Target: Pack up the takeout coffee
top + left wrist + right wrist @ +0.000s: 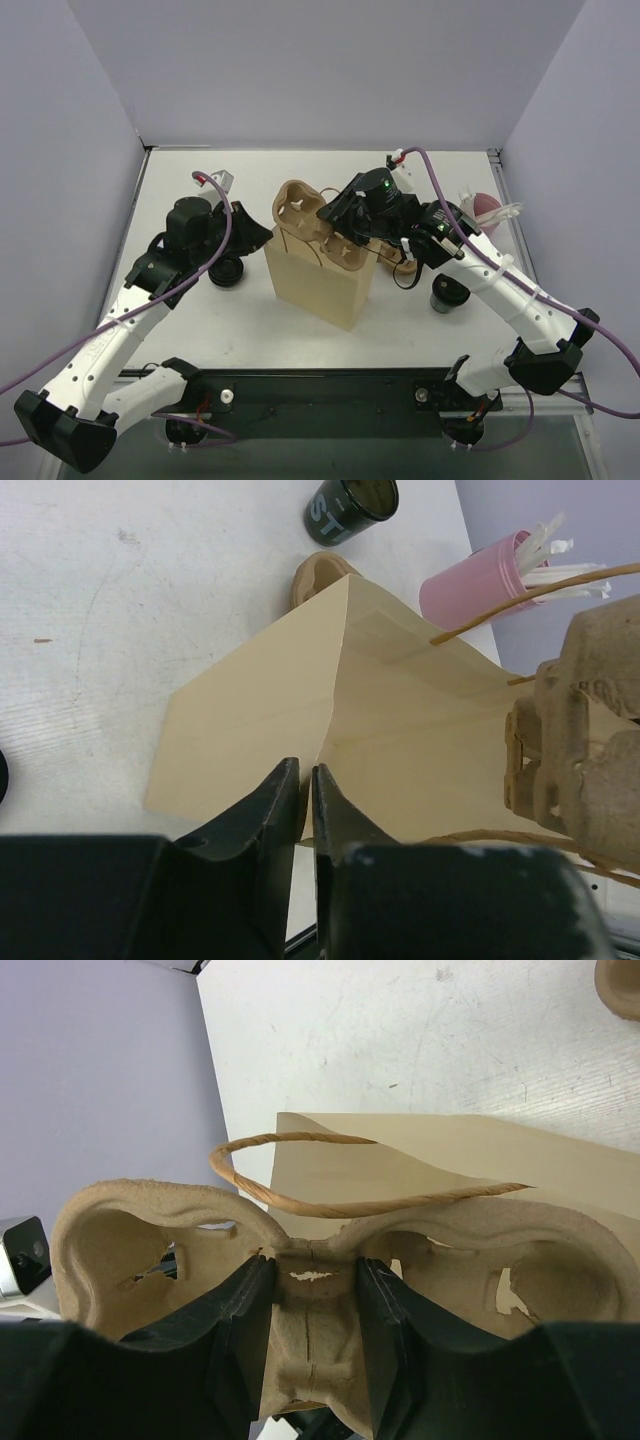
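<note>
Lowering pulp cup carrier (130, 1250) into paper bag (318, 285), centre of the top view: right end effector (310, 1295) clamped on the carrier's centre spine, left end effector (305, 785) pinched nearly together on the bag's left rim. Advised: keep the rim pulled wide, the carrier level and clear of the twine handle (300, 1205).

Two arms logged. We note the white tubular left arm (110, 340) and the matching white right arm (510, 290), each jointed with bulky black rounded housings (545, 365). A thin purple cable (228, 235) trails along each arm, with a short red wire (203, 180) at its wrist end. The black left gripper (303, 770) and black right gripper (310, 1280) have matte, wedge-shaped fingers. A small green light (385, 185) glows on the right wrist housing. The base rail (330, 395) is black.
</note>
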`<state>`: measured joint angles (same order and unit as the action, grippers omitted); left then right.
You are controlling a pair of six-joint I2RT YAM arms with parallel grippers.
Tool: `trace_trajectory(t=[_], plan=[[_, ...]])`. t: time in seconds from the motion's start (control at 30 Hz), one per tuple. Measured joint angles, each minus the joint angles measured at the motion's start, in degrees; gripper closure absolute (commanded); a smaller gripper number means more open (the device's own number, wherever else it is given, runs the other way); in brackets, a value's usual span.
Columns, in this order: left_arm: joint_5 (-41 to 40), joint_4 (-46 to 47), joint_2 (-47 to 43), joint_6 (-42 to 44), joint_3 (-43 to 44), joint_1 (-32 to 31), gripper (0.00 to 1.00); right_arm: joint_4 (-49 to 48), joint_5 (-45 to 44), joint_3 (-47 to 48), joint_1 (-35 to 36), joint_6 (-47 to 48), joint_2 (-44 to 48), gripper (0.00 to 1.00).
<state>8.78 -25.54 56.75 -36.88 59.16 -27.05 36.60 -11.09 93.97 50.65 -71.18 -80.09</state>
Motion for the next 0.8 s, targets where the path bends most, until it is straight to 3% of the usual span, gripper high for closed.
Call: trace_trajectory(t=[0.2, 0.8], plan=[[0.28, 0.17, -0.28, -0.15, -0.33, -0.2, 0.92, -1.14, 0.83, -0.26, -0.02, -1.25, 0.0, 0.69], [0.46, 0.81, -1.16, -0.68, -1.29, -0.28, 0.92, -3.08, 2.01, -0.63, -0.46, -2.97, -0.02, 0.69]])
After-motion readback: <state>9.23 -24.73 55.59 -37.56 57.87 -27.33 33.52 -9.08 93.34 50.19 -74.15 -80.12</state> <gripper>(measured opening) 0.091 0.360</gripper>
